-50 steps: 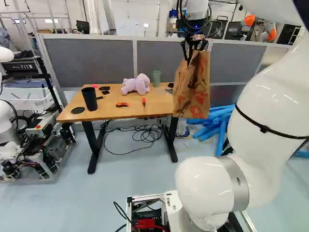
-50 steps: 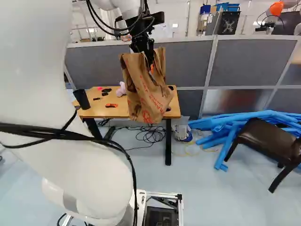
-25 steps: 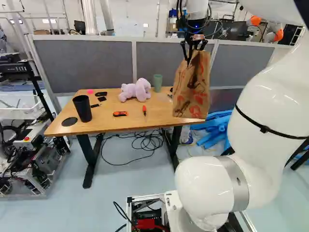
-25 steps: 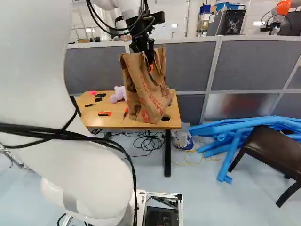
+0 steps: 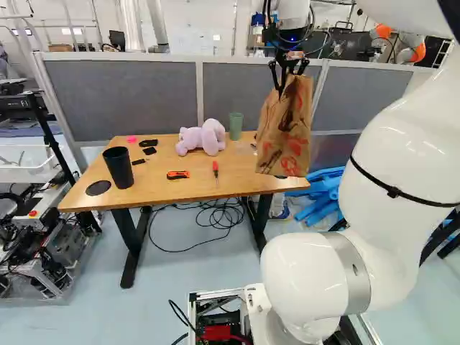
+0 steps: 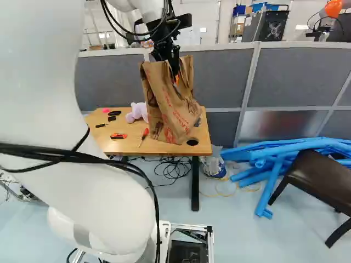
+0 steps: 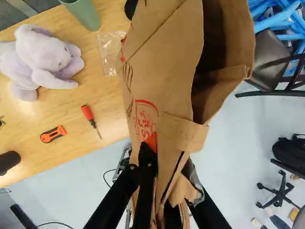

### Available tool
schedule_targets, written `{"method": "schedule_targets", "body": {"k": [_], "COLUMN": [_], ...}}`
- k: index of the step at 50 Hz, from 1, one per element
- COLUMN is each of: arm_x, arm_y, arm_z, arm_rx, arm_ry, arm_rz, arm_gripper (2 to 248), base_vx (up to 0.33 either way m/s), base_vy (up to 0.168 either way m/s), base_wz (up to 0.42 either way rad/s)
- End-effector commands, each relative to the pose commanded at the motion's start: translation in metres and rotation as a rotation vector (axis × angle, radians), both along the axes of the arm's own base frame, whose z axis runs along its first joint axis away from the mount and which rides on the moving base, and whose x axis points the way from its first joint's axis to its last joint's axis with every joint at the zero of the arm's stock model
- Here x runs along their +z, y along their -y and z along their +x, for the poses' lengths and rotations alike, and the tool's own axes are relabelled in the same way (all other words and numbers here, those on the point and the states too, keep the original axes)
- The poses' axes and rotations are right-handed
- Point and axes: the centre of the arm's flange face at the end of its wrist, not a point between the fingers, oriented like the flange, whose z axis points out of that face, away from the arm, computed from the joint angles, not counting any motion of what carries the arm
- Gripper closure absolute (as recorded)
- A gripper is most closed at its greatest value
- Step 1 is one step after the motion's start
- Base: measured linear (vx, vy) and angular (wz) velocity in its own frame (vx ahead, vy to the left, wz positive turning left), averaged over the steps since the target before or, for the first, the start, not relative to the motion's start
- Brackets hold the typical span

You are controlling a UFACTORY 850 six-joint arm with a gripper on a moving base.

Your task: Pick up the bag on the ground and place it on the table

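My gripper (image 5: pixel 289 66) hangs high at the right end of the table, shut on the upper edge of the brown paper bag (image 5: pixel 285 126). In the right base view the bag (image 6: pixel 171 104) hangs upright below the gripper, in front of the table's right part. The wrist view has the gripper (image 7: pixel 159 164) with bag paper pinched between its fingers; the bag's mouth stands open ahead, and folds hide part of the fingers. The wooden table (image 5: pixel 162 185) stands ahead. Whether the bag's bottom touches the tabletop I cannot tell.
On the table are a black cup (image 5: pixel 119 167), a purple plush toy (image 5: pixel 201 137), a green cup (image 5: pixel 236 126), an orange cutter (image 5: pixel 177 175) and a screwdriver (image 5: pixel 215 169). Blue tubes (image 6: pixel 269 175) and a dark chair (image 6: pixel 318 178) stand right. Another robot's equipment (image 5: pixel 47 244) is left.
The base has moved toward the table, which appears larger and nearer with the scene shifted around it. The arm keeps its pose, and the bag remains in the gripper.
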Motion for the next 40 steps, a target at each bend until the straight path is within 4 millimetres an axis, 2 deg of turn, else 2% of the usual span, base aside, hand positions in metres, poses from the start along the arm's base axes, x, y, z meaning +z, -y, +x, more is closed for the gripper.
{"method": "schedule_targets", "body": {"k": [20,40], "arm_x": [0.0,0.0], "arm_y": [0.0,-0.0001], "arm_z": [0.0,0.0], "arm_rx": [-0.006,-0.185], "arm_ry": [0.001,0.035], "arm_rz": [0.001,0.03], "arm_gripper": [229,229], "base_vx": [0.0,0.0], "base_vy": [0.0,0.0], "base_wz": [0.0,0.0]}}
